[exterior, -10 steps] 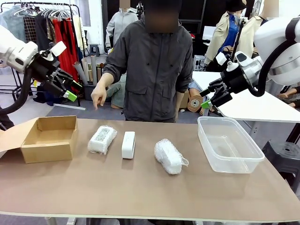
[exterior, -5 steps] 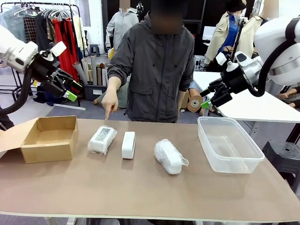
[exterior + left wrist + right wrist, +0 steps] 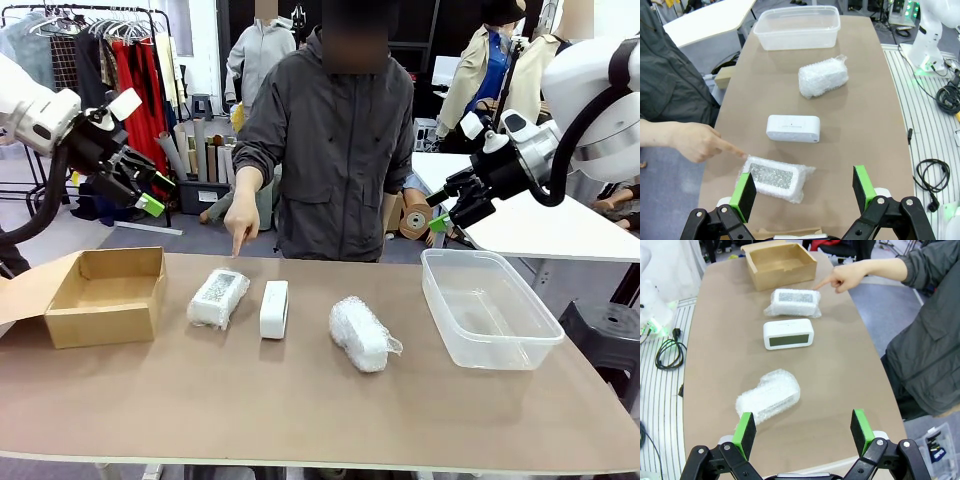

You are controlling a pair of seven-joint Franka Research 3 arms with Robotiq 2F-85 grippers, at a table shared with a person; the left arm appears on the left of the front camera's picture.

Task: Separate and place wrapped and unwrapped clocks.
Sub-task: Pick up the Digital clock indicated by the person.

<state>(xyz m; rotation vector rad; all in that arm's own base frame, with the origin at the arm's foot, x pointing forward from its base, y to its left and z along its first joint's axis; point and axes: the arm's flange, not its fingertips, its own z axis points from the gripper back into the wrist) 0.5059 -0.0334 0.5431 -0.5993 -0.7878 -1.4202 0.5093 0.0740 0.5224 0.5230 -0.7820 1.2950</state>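
Three clocks lie in a row on the brown table. A bubble-wrapped clock [image 3: 219, 297] [image 3: 775, 178] [image 3: 795, 302] is at the left, a bare white clock [image 3: 274, 308] [image 3: 793, 128] [image 3: 788, 334] in the middle, and a second wrapped clock [image 3: 359, 333] [image 3: 823, 76] [image 3: 768, 400] to the right. The person's hand [image 3: 240, 220] [image 3: 695, 142] [image 3: 845, 276] points at the left wrapped clock. My left gripper [image 3: 145, 190] [image 3: 803, 192] hangs open high above the table's left end. High at the right, my right gripper [image 3: 445, 208] [image 3: 804, 432] is open too, holding nothing.
An open cardboard box [image 3: 106, 296] [image 3: 779, 264] stands at the table's left end. A clear plastic tub [image 3: 486, 307] [image 3: 797, 28] stands at the right end. The person stands at the far edge behind the clocks. The near half of the table is bare.
The person's hand has come down and rightward from beside the body to point at the left wrapped clock. Both arms have stayed still.
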